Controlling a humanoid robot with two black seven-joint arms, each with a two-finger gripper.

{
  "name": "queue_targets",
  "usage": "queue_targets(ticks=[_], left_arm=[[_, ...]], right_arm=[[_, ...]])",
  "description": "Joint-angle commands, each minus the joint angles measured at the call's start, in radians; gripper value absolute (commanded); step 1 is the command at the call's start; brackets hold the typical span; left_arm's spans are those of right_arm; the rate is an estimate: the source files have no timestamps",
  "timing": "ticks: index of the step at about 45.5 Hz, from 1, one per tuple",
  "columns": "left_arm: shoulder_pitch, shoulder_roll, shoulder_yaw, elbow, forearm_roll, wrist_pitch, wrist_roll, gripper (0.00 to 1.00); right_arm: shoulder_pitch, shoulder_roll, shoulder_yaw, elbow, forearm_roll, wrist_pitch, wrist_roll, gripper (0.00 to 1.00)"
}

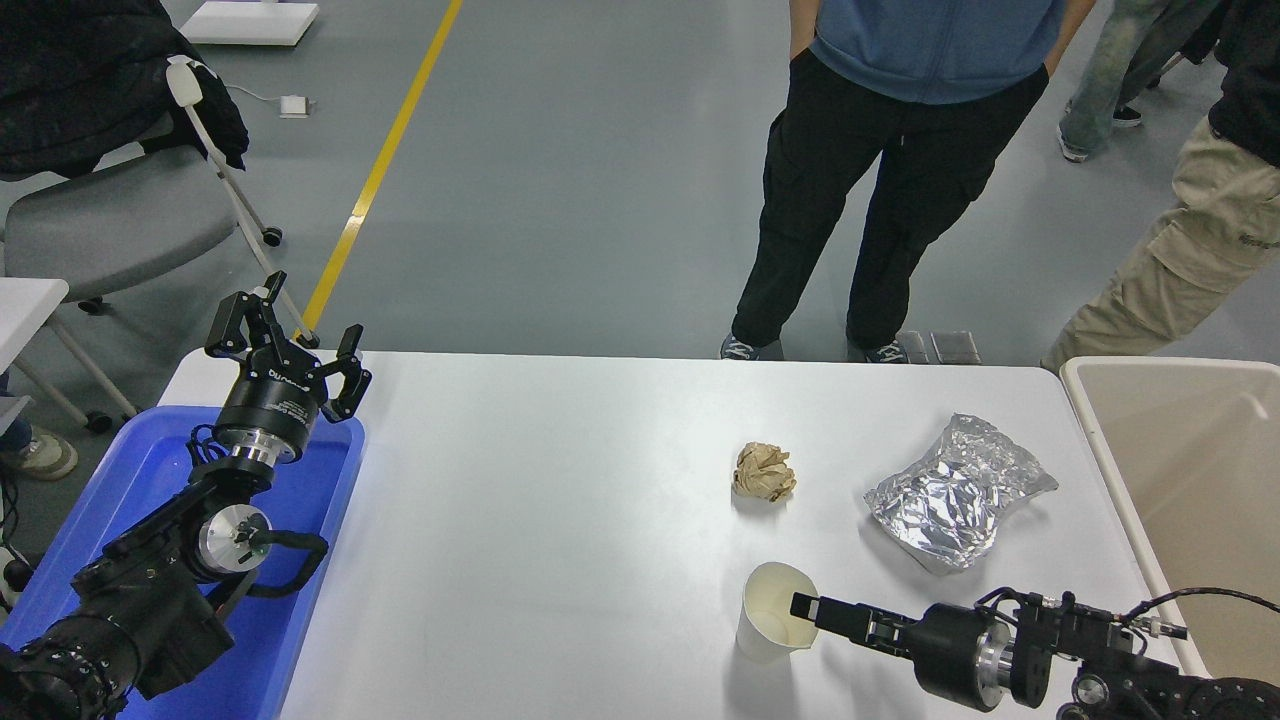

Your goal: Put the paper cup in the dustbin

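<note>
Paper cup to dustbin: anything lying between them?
Head view: the right tool and its arm fill the direct line from the paper cup to the dustbin. The foil bag lies just beyond that line.

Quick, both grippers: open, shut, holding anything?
Left gripper: open, empty, parked over the blue tray.
Right gripper: at the cup rim; open or shut cannot be told.
</note>
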Motion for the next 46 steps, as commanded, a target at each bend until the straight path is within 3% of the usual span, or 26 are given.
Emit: queue_targets(ticks=[1,9,13,17,23,34,46], left_arm=[[0.0,0.0,0.0,0.0,0.0,0.0,0.001,1.0],[0.0,0.0,0.0,-0.002,0.0,0.0,0.0,1.0],[0.0,0.0,0.0,-0.002,0.0,-0.002,0.0,1.0],[0.0,0.0,0.0,-0.002,0.0,-0.002,0.001,1.0],[0.0,0.0,0.0,-0.002,0.0,0.0,0.001,1.0],[0.0,0.0,0.0,0.0,0.0,-0.002,0.0,1.0],[0.0,0.0,0.0,-0.002,0.0,-0.002,0.001,1.0]], right_arm=[[0.04,-0.01,-0.043,0.002,0.001,0.0,-0.002,0.68],[0.056,-0.008,-0.066,0.004,0.003,0.0,-0.002,0.53],[0.057,-0.007,-0.071,0.005,0.003,0.0,-0.002,0.34],[0.06,-0.005,-0.078,0.007,0.001,0.002,0.0,0.26],[0.066,-0.002,-0.085,0.013,0.0,0.002,0.0,0.0],[0.068,-0.036,-0.081,0.049,0.013,0.0,0.023,0.0],[0.125,-0.171,-0.074,0.175,0.059,0.006,0.028,0.0]])
